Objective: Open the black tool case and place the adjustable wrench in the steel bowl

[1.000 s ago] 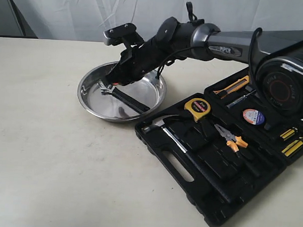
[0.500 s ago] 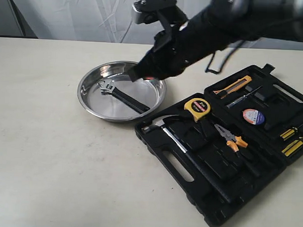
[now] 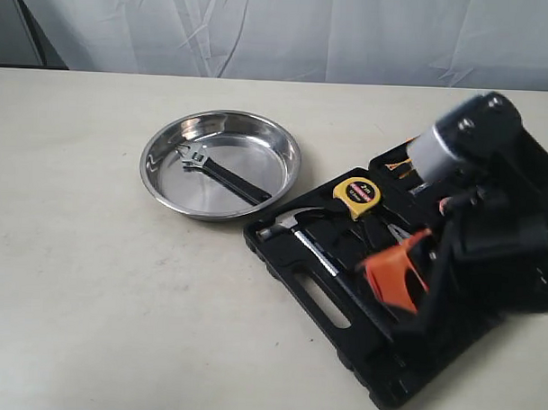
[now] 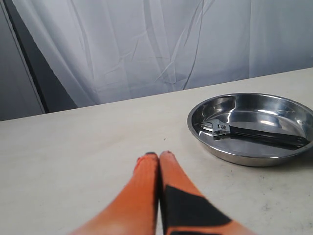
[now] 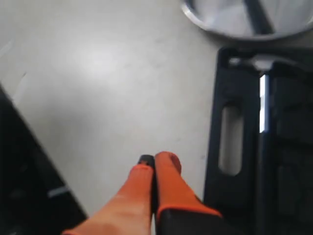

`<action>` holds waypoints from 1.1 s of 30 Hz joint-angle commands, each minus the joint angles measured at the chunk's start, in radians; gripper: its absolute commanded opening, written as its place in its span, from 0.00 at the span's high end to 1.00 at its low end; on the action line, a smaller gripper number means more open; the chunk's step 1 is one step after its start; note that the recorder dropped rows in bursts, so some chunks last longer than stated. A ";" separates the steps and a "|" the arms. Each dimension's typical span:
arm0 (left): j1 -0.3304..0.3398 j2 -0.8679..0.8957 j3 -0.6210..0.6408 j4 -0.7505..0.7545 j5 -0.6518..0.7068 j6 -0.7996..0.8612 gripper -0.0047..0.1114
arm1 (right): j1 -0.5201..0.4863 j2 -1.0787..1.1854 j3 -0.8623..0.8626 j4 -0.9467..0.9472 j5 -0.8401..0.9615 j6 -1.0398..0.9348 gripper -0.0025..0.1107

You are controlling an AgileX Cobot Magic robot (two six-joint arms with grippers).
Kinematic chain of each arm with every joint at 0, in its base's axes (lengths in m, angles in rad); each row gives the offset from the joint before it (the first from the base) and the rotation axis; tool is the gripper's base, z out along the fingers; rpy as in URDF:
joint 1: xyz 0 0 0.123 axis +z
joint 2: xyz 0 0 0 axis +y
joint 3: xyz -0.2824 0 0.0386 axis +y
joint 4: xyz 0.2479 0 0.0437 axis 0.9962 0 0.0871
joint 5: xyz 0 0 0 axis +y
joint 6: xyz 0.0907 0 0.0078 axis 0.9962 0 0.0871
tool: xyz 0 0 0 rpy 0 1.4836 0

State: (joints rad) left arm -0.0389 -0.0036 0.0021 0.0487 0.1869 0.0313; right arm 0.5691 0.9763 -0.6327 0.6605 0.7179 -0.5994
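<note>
The adjustable wrench (image 3: pixel 223 173) lies flat inside the steel bowl (image 3: pixel 253 148), black handle toward the case, silvery head toward the far rim. The left wrist view shows the same wrench (image 4: pixel 254 135) in the bowl (image 4: pixel 266 110). The black tool case (image 3: pixel 359 352) lies open at the right. My right gripper (image 3: pixel 390 283) is blurred and shut above the case's front half, holding nothing. In its own view the right gripper (image 5: pixel 154 160) points at bare table beside the case (image 5: pixel 249 147). My left gripper (image 4: pixel 159 155) is shut and empty, well above the table, well apart from the bowl.
In the case lie a claw hammer (image 3: pixel 296 226) and a yellow tape measure (image 3: pixel 357 196); the blurred right arm (image 3: pixel 490 204) covers the other tools. A white curtain (image 4: pixel 171 44) hangs behind the beige table (image 3: pixel 100 280).
My right arm has swung away from above the bowl, rightward and up over the open case. The wrench stays lying in the bowl.
</note>
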 commanded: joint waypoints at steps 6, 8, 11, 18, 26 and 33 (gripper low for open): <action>-0.004 0.004 -0.002 -0.002 -0.007 -0.001 0.96 | 0.003 -0.161 0.008 0.025 0.155 0.002 0.99; -0.004 0.004 -0.002 -0.002 -0.007 -0.001 0.96 | 0.001 -0.179 0.012 -0.006 0.094 0.002 0.99; -0.004 0.004 -0.002 -0.002 -0.007 -0.001 0.96 | 0.001 -0.224 0.055 -0.026 -0.104 -0.001 0.99; -0.004 0.004 -0.002 -0.002 -0.007 -0.001 0.96 | -0.034 -0.450 0.379 -0.014 -0.642 -0.001 0.99; -0.004 0.004 -0.002 -0.002 -0.007 -0.001 0.96 | -0.273 -0.784 0.609 0.047 -0.734 -0.001 0.99; -0.004 0.004 -0.002 -0.002 -0.007 -0.001 0.96 | -0.412 -0.976 0.633 0.016 -0.642 -0.001 0.99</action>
State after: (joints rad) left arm -0.0389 -0.0036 0.0021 0.0487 0.1869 0.0313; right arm 0.1972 0.0388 -0.0053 0.7073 0.0300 -0.5986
